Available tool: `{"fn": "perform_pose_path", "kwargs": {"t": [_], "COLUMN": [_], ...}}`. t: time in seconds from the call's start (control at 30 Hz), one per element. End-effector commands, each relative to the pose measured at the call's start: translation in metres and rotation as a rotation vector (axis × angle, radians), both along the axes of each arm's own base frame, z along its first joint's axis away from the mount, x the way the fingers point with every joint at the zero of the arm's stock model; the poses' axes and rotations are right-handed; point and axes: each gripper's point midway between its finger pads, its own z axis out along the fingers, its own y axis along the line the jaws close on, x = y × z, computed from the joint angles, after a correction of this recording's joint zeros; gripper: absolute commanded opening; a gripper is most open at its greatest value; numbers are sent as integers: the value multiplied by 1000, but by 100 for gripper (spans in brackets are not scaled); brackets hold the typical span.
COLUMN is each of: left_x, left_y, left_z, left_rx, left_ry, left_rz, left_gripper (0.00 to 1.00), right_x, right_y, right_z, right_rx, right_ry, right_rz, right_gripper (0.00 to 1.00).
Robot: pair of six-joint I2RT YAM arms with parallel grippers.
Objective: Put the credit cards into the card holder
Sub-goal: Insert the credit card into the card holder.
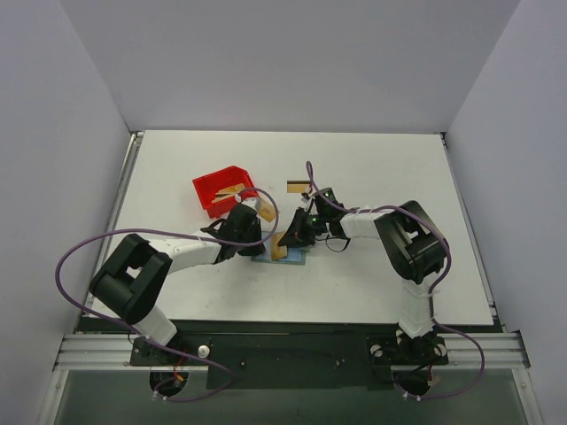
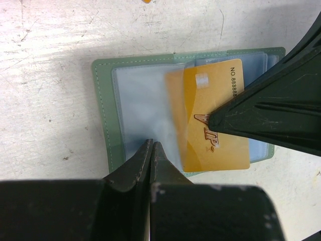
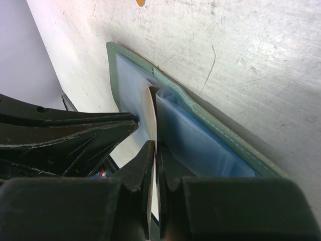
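The card holder (image 2: 104,100) lies open on the table, grey-green rim around clear, light blue pockets (image 1: 298,258). My right gripper (image 3: 156,150) is shut on a gold credit card (image 2: 215,145), seen edge-on in the right wrist view (image 3: 153,113). The card's leading edge sits under a clear pocket near the middle fold. My left gripper (image 2: 152,146) is shut with the clear pocket sheet between its fingers, its tip down on the holder's left pocket. In the top view both grippers (image 1: 257,239) (image 1: 297,232) meet over the holder. Another credit card (image 1: 298,185) lies on the table behind them.
A red plastic bin (image 1: 213,188) stands at the back left of the holder with tan cards (image 1: 232,191) in it. One more tan card (image 1: 265,211) lies between the bin and the grippers. Purple cables loop over both arms.
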Motion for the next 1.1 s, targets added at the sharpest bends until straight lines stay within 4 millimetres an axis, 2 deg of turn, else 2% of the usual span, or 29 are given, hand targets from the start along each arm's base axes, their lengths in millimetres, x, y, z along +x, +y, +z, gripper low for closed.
{"fn": "perform_pose_path", "kwargs": {"t": [0.0,0.2,0.37,0.93,1.07], "left_x": [-2,-4,-4,-6,-7], "left_y": [11,12,12,13,13], "left_z": [-8,-11,-10,-12,-13], "left_rx": [55,58,58,61,61], "left_ry": [28,37,35,44,48], "left_rz": [16,17,17,16,16], "left_gripper": [0,0,0,0,0], "right_x": [-8,8,15,16,16], "right_y": [0,3,-7,-27,-25], "right_z": [-17,-13,-16,-28,-30], "right_rx": [-29,2,-18,-120,-117], "right_ry": [9,-11,-19,-44,-40], "right_rz": [28,-38,-96,-166,-176], "right_gripper": [0,0,0,0,0]}}
